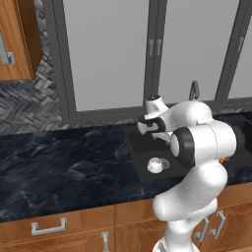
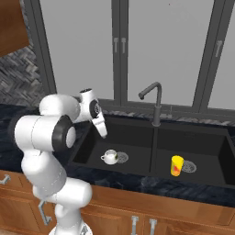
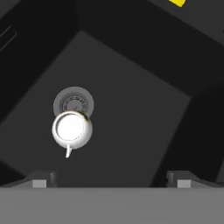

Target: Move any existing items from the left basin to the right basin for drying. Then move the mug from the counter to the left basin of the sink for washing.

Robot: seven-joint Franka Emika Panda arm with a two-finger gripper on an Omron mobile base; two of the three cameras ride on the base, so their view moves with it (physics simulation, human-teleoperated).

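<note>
We see the white mug [image 2: 109, 157] standing upright on the floor of the left basin [image 2: 92, 149], touching the round silver drain [image 2: 121, 157] at the drain's 9 o'clock in the right base view. In the hand view the mug [image 3: 71, 128] sits at the drain's 6 o'clock, handle pointing down-frame. The yellow cup [image 2: 176, 165] stands upright in the right basin [image 2: 206, 147], just beside that basin's drain at its 9 o'clock. We note the gripper [image 2: 102, 131] hangs above the left basin, well clear of the mug, jaws spread wide and holding nothing; its two fingertips [image 3: 43, 180] show far apart. The curved faucet [image 2: 153, 103] rises behind the divider at 12 o'clock. Black marble counter [image 1: 59, 162] surrounds the sink.
</note>
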